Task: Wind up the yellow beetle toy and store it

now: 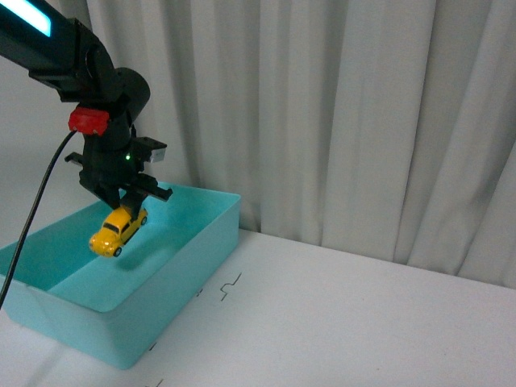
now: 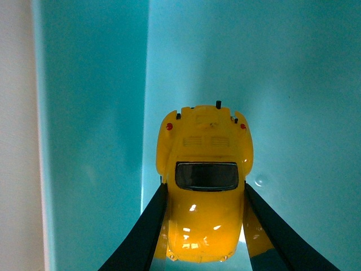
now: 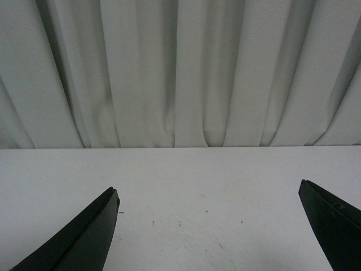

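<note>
Hanging tilted over the smooth turquoise bin (image 1: 189,266) at lower left of the front frame, the glossy, rounded yellow beetle toy (image 1: 118,230) is pinched by its sides between the left gripper's (image 1: 127,205) black fingers. The right gripper (image 3: 208,226) gapes wide above the white table (image 3: 169,180). A pleated pale curtain (image 1: 363,121) hangs behind.

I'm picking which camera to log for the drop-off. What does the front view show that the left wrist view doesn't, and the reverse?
Front view only: the left arm with its red tag, most of the turquoise bin on the white table, and the curtain behind. Left wrist view only: the toy's red tail lights, its dark window, and both jaws pressed to its sides. Both: the yellow beetle toy held tilted over the bin's floor.
</note>
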Robot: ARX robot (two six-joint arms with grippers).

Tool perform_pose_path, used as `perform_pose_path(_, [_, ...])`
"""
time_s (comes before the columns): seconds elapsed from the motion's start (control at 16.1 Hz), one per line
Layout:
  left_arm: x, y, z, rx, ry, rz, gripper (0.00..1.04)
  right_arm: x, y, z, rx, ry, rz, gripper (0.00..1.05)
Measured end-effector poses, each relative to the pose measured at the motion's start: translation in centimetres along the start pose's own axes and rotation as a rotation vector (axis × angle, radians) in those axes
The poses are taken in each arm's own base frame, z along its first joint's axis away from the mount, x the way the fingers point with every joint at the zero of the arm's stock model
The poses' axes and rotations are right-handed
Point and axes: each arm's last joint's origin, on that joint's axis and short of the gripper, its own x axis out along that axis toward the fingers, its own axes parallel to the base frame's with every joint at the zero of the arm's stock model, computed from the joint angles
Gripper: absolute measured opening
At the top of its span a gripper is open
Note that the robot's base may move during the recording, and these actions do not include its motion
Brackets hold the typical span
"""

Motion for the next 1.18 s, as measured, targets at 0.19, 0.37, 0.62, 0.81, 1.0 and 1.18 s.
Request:
perform_pose_path(0.19, [1.6, -2.1, -0.8, 0.042, 0.025, -0.068, 0.32, 0.0, 0.0, 0.0, 0.000, 0.000, 0.000, 0.98])
perform_pose_path(0.37, [2.2, -3.8, -1.3, 0.121, 0.052, -0.091, 0.32, 0.0, 0.0, 0.0, 0.000, 0.000, 0.000, 0.98])
perform_pose_path(0.62, [2.4, -3.4, -1.6, 0.133, 0.067, -0.082, 0.68, 0.0, 0.0, 0.0, 0.000, 0.000, 0.000, 0.98])
perform_pose_path(0.81, [2.4, -3.4, -1.4, 0.138, 0.047, -0.110, 1.00, 0.0, 0.0, 0.0, 0.000, 0.000, 0.000, 0.98])
perform_pose_path(1.0, [-0.7, -2.5, -0.1, 0.144, -0.108, -0.139, 0.98, 0.0, 0.0, 0.0, 0.000, 0.000, 0.000, 0.98])
perform_pose_path(1.18, [-8.6, -0.6, 0.0, 0.154, -0.354, -0.128, 0.98, 0.0, 0.0, 0.0, 0.000, 0.000, 0.000, 0.98])
